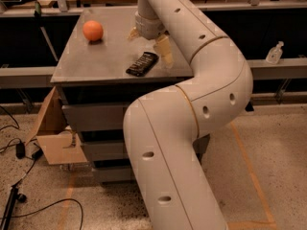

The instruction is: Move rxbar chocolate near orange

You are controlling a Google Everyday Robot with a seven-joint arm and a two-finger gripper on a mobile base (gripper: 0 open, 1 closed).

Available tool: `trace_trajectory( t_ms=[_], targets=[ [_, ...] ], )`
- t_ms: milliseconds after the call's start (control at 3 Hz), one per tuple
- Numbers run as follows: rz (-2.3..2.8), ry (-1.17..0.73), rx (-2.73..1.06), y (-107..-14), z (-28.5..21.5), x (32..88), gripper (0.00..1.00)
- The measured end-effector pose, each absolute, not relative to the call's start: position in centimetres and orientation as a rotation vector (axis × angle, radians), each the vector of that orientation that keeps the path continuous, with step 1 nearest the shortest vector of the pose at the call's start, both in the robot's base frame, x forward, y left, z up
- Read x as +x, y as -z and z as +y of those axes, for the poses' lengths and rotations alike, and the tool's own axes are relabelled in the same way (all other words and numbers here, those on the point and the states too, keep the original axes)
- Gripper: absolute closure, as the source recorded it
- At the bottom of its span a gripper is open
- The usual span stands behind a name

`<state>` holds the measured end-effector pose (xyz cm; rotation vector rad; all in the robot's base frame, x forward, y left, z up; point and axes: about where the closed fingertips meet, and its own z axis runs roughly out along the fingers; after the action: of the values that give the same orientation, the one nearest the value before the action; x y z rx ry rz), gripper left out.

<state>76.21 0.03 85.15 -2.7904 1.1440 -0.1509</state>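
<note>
The rxbar chocolate (142, 63), a flat dark bar, lies on the grey table top (100, 56) near its front edge. The orange (93, 30) sits at the back left of the table, well apart from the bar. My gripper (148, 43) hangs just above and behind the bar, with its cream fingers (163, 51) spread apart and nothing between them. The white arm runs from the gripper down across the right half of the view and hides the table's right side.
A cardboard box (53, 133) stands on the floor at the table's left. Cables (19, 152) lie on the floor at the left. A clear bottle (274, 54) stands on the rail at the right. A shelf runs behind the table.
</note>
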Motion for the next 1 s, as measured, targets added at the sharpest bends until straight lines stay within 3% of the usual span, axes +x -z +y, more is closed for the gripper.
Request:
trace_trajectory(
  t_ms=[1000],
  targets=[
    [1.015, 0.075, -2.892, -83.2, 1.0, 75.5, 0.00]
  ],
)
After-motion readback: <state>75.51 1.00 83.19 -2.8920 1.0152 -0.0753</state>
